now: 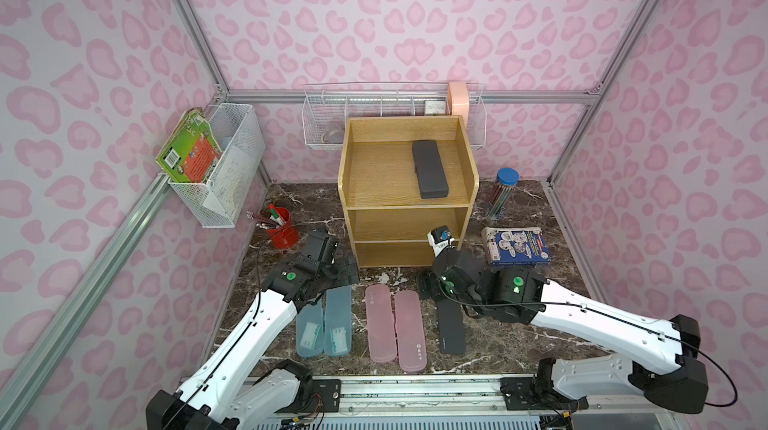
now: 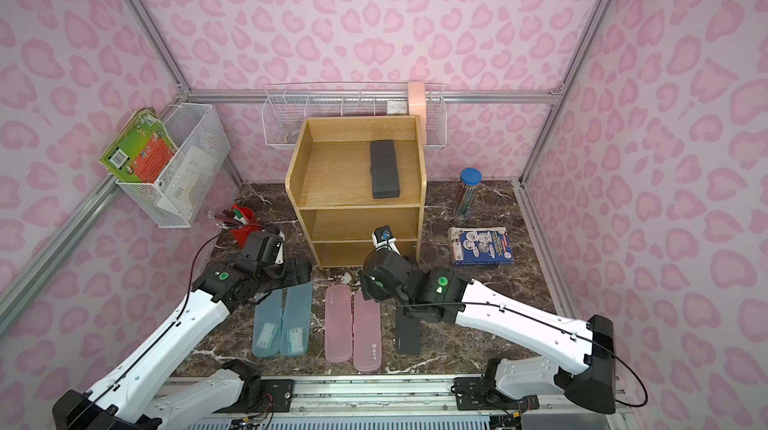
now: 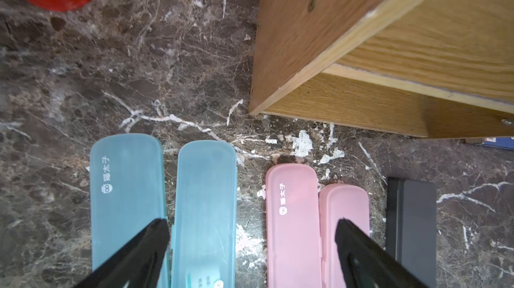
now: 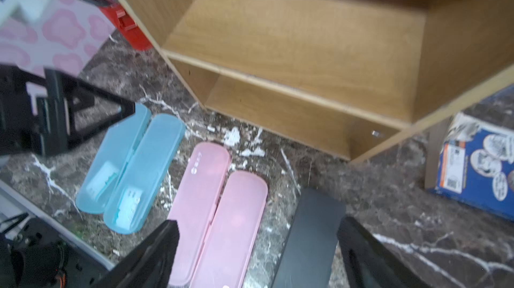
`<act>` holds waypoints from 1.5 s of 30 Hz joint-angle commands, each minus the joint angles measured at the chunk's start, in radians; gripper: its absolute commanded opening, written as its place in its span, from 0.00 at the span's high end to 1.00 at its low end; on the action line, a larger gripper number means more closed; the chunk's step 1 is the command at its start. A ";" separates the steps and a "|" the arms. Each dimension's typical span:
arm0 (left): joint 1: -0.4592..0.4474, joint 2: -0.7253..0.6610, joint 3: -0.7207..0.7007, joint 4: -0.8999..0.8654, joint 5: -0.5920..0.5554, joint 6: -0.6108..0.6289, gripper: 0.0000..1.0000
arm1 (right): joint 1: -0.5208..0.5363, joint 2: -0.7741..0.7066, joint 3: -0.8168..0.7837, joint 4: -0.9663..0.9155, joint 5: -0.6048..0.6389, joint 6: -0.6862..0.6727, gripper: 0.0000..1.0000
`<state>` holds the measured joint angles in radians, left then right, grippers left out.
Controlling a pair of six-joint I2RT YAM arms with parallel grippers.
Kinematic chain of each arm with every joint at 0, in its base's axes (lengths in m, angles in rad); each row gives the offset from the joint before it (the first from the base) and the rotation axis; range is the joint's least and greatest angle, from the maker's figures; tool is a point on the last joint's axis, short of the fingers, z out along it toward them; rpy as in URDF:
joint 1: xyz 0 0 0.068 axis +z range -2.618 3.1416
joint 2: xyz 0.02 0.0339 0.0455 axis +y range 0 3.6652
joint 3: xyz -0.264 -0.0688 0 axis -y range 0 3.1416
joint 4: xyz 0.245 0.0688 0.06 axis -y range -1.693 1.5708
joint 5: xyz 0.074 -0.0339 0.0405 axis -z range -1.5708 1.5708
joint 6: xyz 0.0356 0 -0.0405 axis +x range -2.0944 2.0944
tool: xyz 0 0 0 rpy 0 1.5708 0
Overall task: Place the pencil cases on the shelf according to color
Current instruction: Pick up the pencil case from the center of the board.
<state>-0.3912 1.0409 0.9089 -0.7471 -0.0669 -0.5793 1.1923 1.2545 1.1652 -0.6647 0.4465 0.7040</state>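
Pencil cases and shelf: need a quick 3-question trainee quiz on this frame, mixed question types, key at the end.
1. Fill in: the single case on the top tier of the shelf is ___ in colour.
2. How many pencil cases lie on the table? A three; B five; C six.
3. True or false: the right gripper is open and holds nothing.
Key: 1 black. 2 B: two teal cases, two pink cases, one black case. 3 true.
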 commanded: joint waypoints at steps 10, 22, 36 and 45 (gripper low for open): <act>-0.001 -0.014 -0.134 0.059 0.066 -0.080 0.02 | -0.005 -0.134 -0.440 0.090 -0.188 0.369 0.03; -0.004 0.042 -0.119 0.083 0.072 -0.073 0.02 | -0.044 0.037 -0.460 0.059 -0.274 0.382 0.04; -0.007 0.075 -0.132 0.111 0.081 -0.076 0.02 | 0.013 0.198 -0.475 0.134 -0.289 0.422 0.06; -0.012 0.110 -0.098 0.100 0.080 -0.065 0.02 | 0.069 0.169 -0.502 0.156 -0.234 0.479 0.28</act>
<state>-0.4015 1.1473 0.7952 -0.6365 0.0170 -0.6521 1.2476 1.4265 0.6678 -0.5480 0.2577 1.1389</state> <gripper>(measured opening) 0.974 0.727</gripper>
